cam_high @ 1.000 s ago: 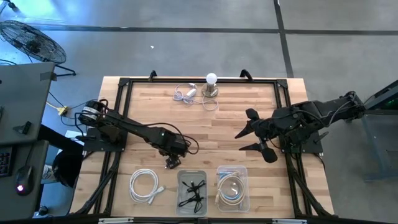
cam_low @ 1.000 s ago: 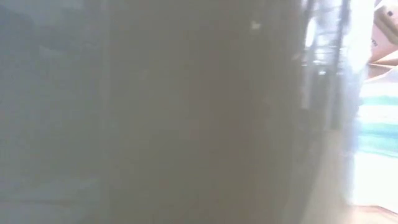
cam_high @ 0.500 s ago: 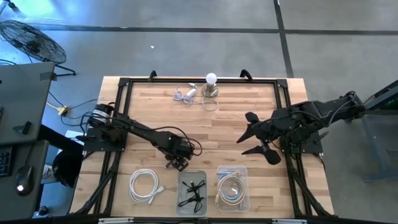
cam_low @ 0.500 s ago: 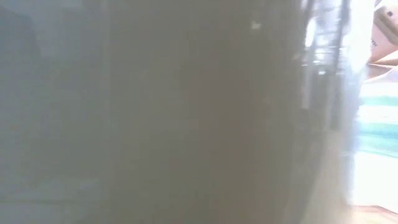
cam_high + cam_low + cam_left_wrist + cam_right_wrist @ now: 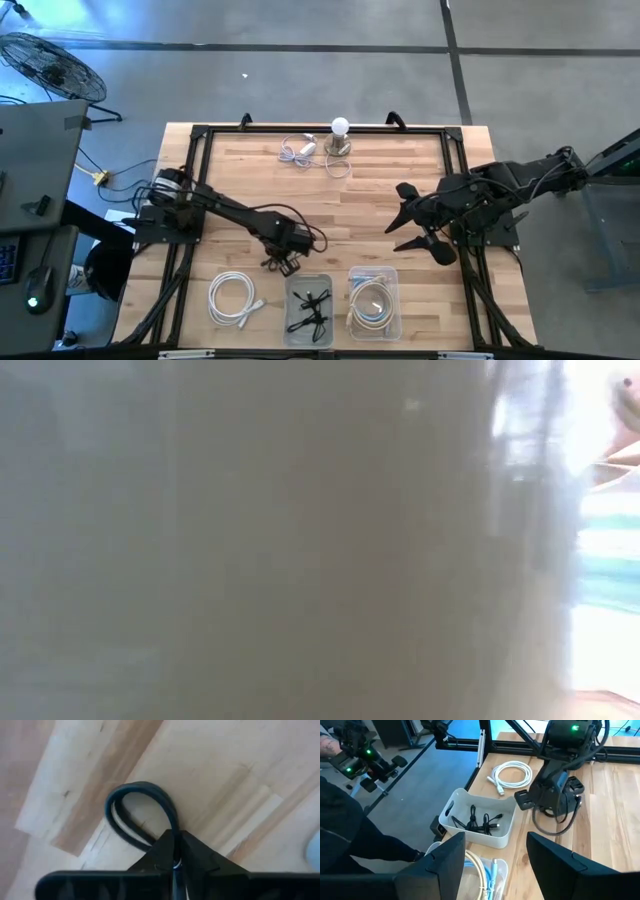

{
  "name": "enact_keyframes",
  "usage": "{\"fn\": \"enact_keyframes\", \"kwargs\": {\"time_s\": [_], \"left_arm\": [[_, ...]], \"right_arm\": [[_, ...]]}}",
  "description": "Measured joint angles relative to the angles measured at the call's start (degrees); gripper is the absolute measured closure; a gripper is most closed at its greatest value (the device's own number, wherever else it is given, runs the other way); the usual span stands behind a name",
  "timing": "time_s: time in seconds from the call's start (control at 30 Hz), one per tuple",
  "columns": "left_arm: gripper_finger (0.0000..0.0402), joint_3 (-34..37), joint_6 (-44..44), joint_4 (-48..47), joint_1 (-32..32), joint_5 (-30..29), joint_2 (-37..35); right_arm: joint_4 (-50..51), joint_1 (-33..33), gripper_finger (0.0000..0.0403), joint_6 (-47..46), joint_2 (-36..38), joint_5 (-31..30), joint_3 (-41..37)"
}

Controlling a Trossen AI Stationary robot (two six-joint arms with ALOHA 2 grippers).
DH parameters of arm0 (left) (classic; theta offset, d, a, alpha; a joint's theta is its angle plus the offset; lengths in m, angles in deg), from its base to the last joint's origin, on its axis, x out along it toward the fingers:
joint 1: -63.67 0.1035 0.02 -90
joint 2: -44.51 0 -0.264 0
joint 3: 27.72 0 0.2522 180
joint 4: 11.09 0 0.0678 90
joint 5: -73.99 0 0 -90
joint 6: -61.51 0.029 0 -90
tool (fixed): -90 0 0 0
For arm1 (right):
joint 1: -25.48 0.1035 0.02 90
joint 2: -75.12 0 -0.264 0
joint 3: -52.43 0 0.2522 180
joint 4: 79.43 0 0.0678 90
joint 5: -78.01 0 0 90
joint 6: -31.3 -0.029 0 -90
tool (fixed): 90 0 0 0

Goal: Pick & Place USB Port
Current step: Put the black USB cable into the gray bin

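Observation:
A black USB cable point(image 5: 142, 810) sticks out as a loop in front of my left gripper point(image 5: 175, 855), which is shut on it. In the high view my left gripper point(image 5: 283, 262) stands just on the far side of a grey-white bin point(image 5: 308, 285) that holds black cables point(image 5: 308, 308). My right gripper point(image 5: 412, 230) hovers open over the right part of the table, with nothing between its fingers point(image 5: 445, 860). The right wrist view shows my left gripper point(image 5: 555, 795) beside that white-walled bin point(image 5: 470, 832). My left gripper pinches the black cable between its two shut fingers, where the two ends of the loop point(image 5: 174, 836) come together. The loop stands out beyond the fingertips over the wooden table top. Whether the loop rests on the wood or hangs just above it, I cannot tell.
A coiled white cable point(image 5: 233, 298) lies at the near left. A clear bin point(image 5: 373, 300) holds light-coloured cables. At the far edge stand a small bulb lamp point(image 5: 340, 138) and a white cable point(image 5: 298, 150). A person point(image 5: 350, 835) shows beyond the near edge. The low view is blocked.
My left gripper has shifted a little toward the table's near edge, closer to the bin of black cables. My right gripper has drawn back slightly toward the table's right and near edges, still open.

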Motion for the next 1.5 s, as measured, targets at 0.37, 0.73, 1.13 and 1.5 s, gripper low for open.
{"fn": "enact_keyframes", "kwargs": {"time_s": [0.37, 0.73, 1.13, 1.5], "left_arm": [[0.0397, -13.21, 4.12, -23.3, -0.04, -8.19, -1.39], [0.04, -41.73, 5.86, -36.74, -4.85, -16.22, -3.61], [0.0401, -49.56, -4.38, -33.88, -14.81, -18.38, -2.28], [0.0402, -49.54, -8.21, -22.82, -16.88, -13.79, 5.78]], "right_arm": [[0.79, 0.0, 0.0199, 0.0, 0.0, 0.24, 0.0], [0.62, 0.0, 0.0199, 0.0, 0.02, 0.24, 0.0], [0.18, 0.0, 0.0199, 0.02, 0.02, 0.24, 0.0], [0.14, 0.0, 0.0199, 0.02, 0.02, 0.24, 0.0]]}}
